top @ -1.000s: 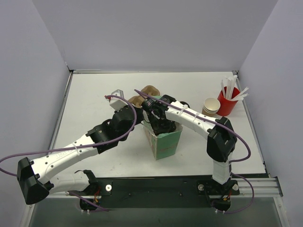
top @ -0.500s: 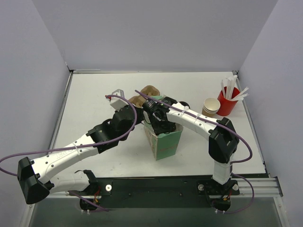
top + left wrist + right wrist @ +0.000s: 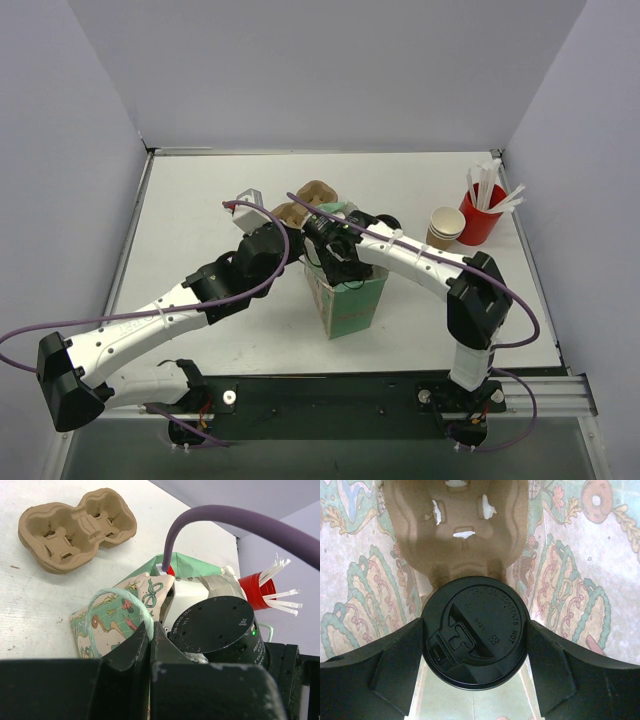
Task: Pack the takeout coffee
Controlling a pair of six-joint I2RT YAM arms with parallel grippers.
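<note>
The takeout coffee (image 3: 475, 630) shows from above as a round black plastic lid with a raised sip tab, a small vent and faint embossed lettering; the lid hides the cup body below it. It sits squarely between the fingers (image 3: 395, 665) of the right gripper (image 3: 476, 645), which press on opposite sides of the lid's rim and hold it down inside the gift bag (image 3: 560, 580). Just beyond the fingertips, deeper in the bag, lies a moulded brown pulp carrier (image 3: 455, 525). Its edge meets the far side of the lid, though whether the cup is seated in a well cannot be told. The bag's walls, pale with green ribbon and flower prints, rise on both sides of the fingers. In the left wrist view the left gripper (image 3: 151, 645) has its fingers closed together on the bag's pale green loop handle (image 3: 120, 602), which arches just beyond them. Past the bag from those fingers, a second pulp carrier (image 3: 77, 530) rests flat on the white table (image 3: 30, 610). Well off to the right of both grippers stand a stack of brown cups (image 3: 446, 226) and, touching it, a red cup (image 3: 480, 222) of white sticks.
</note>
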